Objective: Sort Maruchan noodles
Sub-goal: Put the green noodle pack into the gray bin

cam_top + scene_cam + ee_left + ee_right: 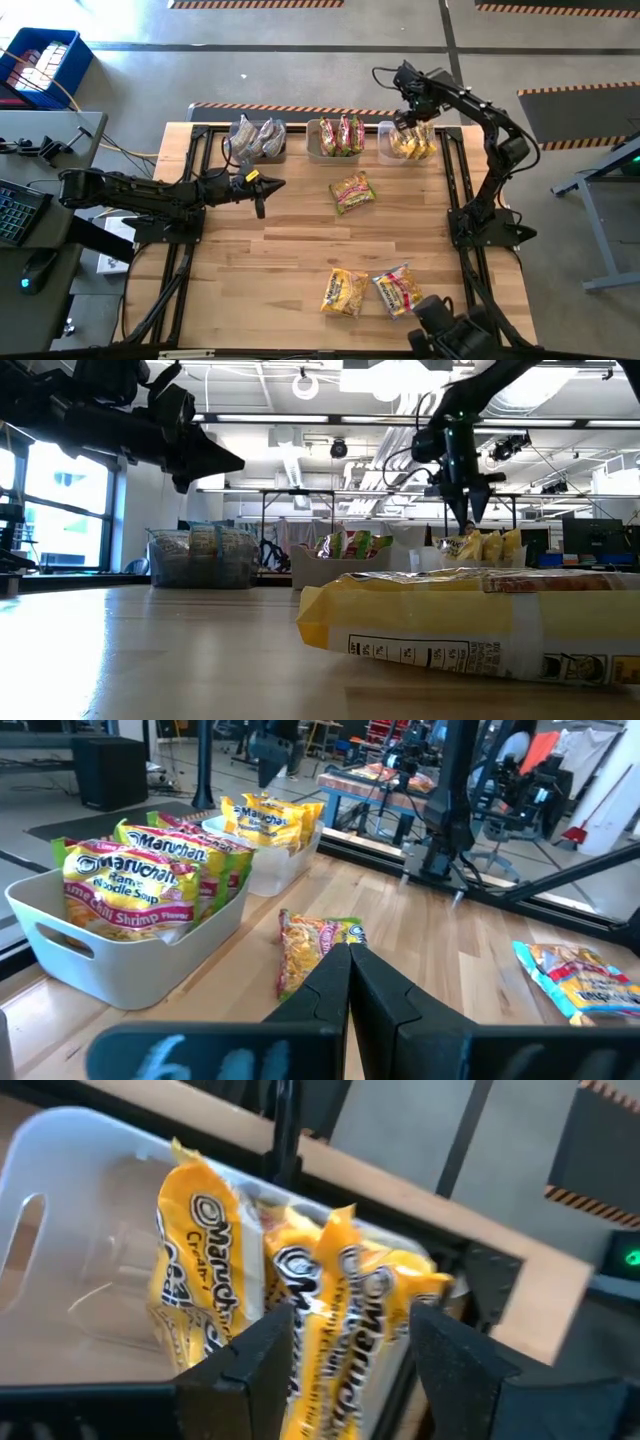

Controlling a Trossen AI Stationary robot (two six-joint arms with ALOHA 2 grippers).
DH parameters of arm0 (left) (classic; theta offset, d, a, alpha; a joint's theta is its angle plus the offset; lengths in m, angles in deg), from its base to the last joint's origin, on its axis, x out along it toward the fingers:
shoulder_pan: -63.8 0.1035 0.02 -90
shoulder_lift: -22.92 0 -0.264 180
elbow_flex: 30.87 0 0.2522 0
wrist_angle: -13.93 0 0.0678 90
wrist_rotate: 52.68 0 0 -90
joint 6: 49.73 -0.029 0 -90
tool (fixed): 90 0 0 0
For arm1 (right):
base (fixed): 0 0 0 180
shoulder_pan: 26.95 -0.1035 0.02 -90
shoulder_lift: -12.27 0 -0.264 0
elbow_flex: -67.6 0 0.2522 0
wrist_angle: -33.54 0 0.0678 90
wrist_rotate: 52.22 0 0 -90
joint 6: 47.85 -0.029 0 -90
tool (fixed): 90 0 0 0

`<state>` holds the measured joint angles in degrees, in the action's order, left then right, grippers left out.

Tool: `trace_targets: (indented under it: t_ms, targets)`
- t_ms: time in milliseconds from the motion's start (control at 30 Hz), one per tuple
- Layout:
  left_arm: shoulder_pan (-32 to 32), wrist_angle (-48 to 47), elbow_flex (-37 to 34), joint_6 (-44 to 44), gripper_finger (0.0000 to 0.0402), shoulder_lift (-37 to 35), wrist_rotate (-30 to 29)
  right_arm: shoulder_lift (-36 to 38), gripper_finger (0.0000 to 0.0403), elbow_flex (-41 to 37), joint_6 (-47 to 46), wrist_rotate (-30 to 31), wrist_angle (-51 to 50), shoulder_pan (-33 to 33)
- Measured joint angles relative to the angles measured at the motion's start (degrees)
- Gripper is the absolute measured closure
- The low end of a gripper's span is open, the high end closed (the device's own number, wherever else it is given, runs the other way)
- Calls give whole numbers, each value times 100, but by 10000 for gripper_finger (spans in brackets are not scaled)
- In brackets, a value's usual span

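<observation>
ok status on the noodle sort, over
Right gripper over the right bin, jaws open astride a yellow packet. Left gripper shut, waiting mid-table. Three loose packets left on the table. Nothing in the way.

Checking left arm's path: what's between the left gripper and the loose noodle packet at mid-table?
Only bare wooden table, seen in the high view: nothing lies between the shut left gripper and the yellow crinkly plastic noodle packet with green and red print.
</observation>
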<state>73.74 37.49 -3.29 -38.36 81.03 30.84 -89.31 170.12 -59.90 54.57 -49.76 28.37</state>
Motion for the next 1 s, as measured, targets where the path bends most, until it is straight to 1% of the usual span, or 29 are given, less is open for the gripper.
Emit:
trace_targets:
  t_ms: [100, 200, 267, 333, 400, 467, 533, 567, 633, 733, 867, 1000]
  targets:
    - [0, 0, 0, -10, 401, 0, 0, 0, 221, 407, 173, 112, -329, -50]
    - [0, -1, 0, -52, 401, 0, 0, 8, 236, 818, 407, 149, -617, -170]
    - [0, -2, 0, -50, 401, 0, 0, 116, 257, 926, 602, 318, -578, -275]
    - [0, -18, 0, -52, 401, 0, 1, 346, 285, 911, 774, 457, -335, -382]
    - [0, -26, 0, -52, 401, 0, 3, 676, 317, 639, 901, 460, 157, -466]
    - [0, -26, 0, -73, 401, 0, 16, 1041, 352, 169, 976, 384, 770, -562]
    - [-2, -24, 0, -101, 401, 0, 17, 1472, 386, -473, 1028, 192, 1413, -667]
    - [-2, -26, 0, -101, 401, 0, 19, 1707, 394, -833, 1058, 52, 1742, -726]
    - [-6, -24, 0, -103, 401, 0, 69, 2147, 393, -1602, 1050, -288, 2405, -883]
    - [-38, -22, 0, -106, 401, 1, 207, 2767, 386, -2803, 777, -678, 3317, -1353]
    - [-67, -24, 2, -178, 401, 78, 473, 3363, 399, -4134, 265, -763, 4519, -2248]
    - [-131, -18, 46, -310, 401, 328, 591, 3569, 399, -5105, -198, -764, 5850, -3146]
